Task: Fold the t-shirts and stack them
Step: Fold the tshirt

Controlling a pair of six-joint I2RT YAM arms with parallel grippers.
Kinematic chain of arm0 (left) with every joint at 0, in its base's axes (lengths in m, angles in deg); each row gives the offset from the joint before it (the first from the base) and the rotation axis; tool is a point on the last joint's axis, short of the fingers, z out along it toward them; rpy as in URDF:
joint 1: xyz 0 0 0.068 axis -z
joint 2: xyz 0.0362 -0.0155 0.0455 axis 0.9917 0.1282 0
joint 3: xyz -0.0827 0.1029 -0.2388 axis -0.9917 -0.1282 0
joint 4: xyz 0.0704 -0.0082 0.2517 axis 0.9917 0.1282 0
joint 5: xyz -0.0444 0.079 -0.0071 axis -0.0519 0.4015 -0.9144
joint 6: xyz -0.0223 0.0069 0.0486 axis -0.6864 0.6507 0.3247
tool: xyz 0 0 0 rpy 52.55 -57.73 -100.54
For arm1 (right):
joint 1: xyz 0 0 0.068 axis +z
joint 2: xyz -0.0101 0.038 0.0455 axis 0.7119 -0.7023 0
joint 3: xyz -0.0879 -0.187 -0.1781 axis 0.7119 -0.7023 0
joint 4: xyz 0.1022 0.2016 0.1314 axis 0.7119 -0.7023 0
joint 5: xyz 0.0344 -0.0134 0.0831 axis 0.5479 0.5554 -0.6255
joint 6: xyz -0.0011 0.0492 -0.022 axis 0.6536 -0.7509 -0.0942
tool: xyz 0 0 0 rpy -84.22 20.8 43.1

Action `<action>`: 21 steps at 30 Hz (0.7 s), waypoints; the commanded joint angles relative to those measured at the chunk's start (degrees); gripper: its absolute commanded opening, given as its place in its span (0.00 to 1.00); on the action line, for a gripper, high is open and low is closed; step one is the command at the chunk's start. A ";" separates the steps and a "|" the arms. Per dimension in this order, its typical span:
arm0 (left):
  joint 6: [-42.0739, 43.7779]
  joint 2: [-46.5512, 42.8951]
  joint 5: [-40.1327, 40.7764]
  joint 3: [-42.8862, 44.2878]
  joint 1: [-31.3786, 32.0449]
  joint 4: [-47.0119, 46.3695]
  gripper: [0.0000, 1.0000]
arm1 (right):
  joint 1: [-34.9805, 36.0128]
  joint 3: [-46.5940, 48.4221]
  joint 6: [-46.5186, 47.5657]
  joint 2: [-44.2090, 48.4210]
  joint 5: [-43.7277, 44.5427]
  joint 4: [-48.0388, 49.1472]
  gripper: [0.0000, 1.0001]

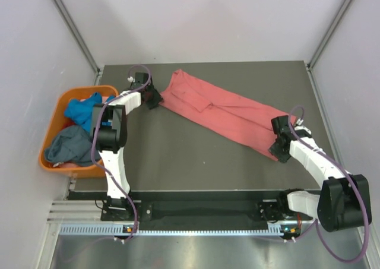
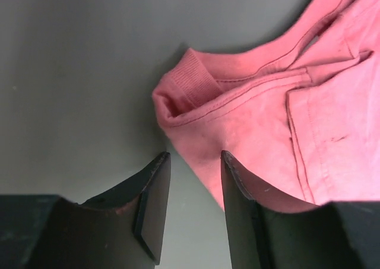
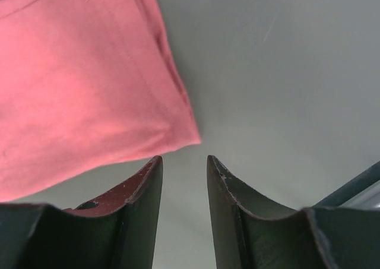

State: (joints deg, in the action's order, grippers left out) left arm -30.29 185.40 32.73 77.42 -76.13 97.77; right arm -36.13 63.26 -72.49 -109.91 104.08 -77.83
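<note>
Left fingers (image 1: 153, 98) stand partly open at the far-left end of the salmon-pink t-shirt (image 1: 219, 111) and hold nothing. In the left wrist view, the left fingers (image 2: 193, 156) show a clear gap in which only bare table and the shirt's edge can be seen. A ribbed, bunched bit of the salmon-pink t-shirt (image 2: 285, 132) lies just beyond the tips. From there the cloth edge runs down to the right-hand finger, which sits over it, while the other finger is over bare table. The right fingers (image 1: 278, 145) are at the near-right end of the same shirt, parted by a narrower gap and also gripping nothing. In the right wrist view, the right fingers (image 3: 184, 159) have only grey table between them. A corner of the salmon-pink t-shirt (image 3: 77, 103) ends just ahead of the tips and a little to the left, with pink cloth spreading away beyond the left-hand finger. From above, the shirt lies flat as a long crumpled band slanting across the table (image 1: 178, 156) from far left to near right, with one arm at each end. Beside the table's left edge sits the orange tub (image 1: 83, 91). It holds the blue t-shirt (image 1: 80, 110) toward its far side and the grey-blue t-shirt (image 1: 65, 147) toward its near side, both in loose heaps.
</note>
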 commanded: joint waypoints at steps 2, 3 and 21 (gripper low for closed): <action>0.27 2.91 -0.10 0.86 -0.26 -0.53 0.43 | -1.78 -0.66 -0.65 0.34 3.59 1.12 0.37; 0.27 3.26 -0.01 0.94 -0.18 -0.53 0.43 | -1.96 -0.93 -0.39 0.16 3.68 1.38 0.37; 2.03 12.58 -2.64 13.15 -2.72 -3.17 0.00 | 3.13 -9.01 0.06 7.00 -0.63 6.31 0.00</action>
State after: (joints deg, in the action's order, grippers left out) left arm -30.01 194.62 28.56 88.11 -77.38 94.33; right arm -35.72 54.45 -71.09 -105.89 103.77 -70.64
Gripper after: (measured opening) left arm 0.011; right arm 0.006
